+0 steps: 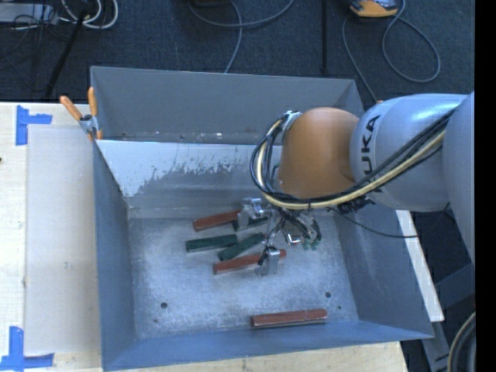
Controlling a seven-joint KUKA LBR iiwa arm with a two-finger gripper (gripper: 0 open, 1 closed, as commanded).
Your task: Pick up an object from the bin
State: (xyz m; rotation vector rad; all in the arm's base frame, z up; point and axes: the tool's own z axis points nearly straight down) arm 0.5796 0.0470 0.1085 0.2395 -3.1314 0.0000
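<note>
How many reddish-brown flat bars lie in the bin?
3. One reddish-brown bar lies alone by the near wall; a second and a third lie mid-bin beside the gripper. The arm may hide more.

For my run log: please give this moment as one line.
gripper: down at heap of brown and green bars, middle of bin | lone bar: brown, by near wall

Loose cables (91, 5) on dark floor (163, 37)

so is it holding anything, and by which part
Cannot tell. The gripper is down at the right ends of a brown bar and a green bar, but no hold shows.
</note>
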